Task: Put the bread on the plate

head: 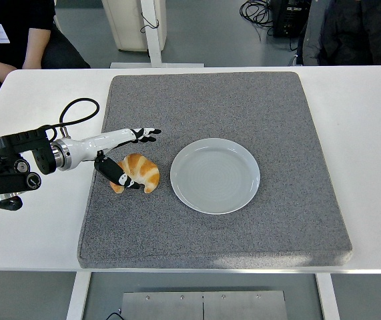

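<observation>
One arm in play here: the left black arm comes in from the left edge, ending in a white-and-black five-fingered left hand (125,155) reaching over the near-left part of the square grey felt-like mat (243,100). The hand is spread wide and grips nothing; its long fingers (145,134) stretch out to the right above the mat, while the black-tipped thumb (117,175) angles down and lies against the left side of the bread. One golden-brown, curved croissant-shaped bread (142,171) sits flat on the mat, right under the gap between thumb and fingers, touched on its left end by the thumb but not lifted that I can see. One round, pale blue-white ceramic plate (215,175) rests on the mat just to the right of the bread, beyond the fingertips, with a narrow strip of grey mat between the two; nothing lies on it. One black looped cable (77,109) arches up behind the wrist, over the white rectangular table (370,133). Far behind the arm, at the top-left corner, one person in a dark top (23,33) sits at the table's far edge, forearms near it. The right arm does not show
</observation>
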Tool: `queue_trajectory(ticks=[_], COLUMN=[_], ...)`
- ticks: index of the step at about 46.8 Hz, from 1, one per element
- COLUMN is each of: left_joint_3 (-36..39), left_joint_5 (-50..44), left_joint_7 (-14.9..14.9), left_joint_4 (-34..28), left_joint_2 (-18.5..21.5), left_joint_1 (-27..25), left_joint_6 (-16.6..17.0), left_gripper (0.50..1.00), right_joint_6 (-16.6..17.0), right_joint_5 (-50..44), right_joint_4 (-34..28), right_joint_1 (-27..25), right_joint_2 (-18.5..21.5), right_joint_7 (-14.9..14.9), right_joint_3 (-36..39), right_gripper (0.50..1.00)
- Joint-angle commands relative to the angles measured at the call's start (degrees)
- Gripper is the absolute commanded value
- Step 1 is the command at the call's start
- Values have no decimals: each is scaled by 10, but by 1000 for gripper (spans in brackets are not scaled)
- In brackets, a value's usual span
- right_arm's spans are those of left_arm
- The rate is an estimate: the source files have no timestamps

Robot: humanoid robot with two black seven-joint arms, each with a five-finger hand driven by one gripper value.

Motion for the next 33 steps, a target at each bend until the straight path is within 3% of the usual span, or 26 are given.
queue_trajectory(ticks=[1,24,33], left_joint_3=[1,-6,-5], left_joint_5=[0,10,11], left_joint_7=[0,-19,-20], left_joint_4=[1,34,37], left_joint_2=[0,-24,-30], left_joint_1=[3,33,36], left_joint_6=[0,23,26], left_gripper=[963,960,934], right_joint_6=[0,0,0], right_joint_5=[0,0,0], right_joint_4=[0,-1,0], right_joint_1=[1,1,1], right_joint_2=[0,0,0], right_joint_7=[0,0,0], right_joint_3=[0,0,0], right_gripper=[1000,1000,1000])
